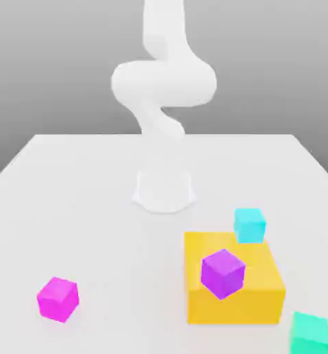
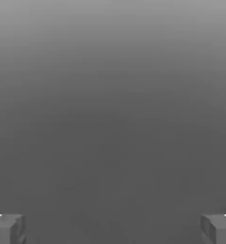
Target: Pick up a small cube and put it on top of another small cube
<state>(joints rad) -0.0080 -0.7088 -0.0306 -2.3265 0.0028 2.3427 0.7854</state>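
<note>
Magenta cube sits alone on the desk at the exterior view's left, well apart from the cyan cube, which rests on top of the yellow block. Looks rigid, light, flat-sided, probably not slippery; pinch two opposite side faces, square-on. Gripper fingers spread wide apart, nothing between them.
</note>
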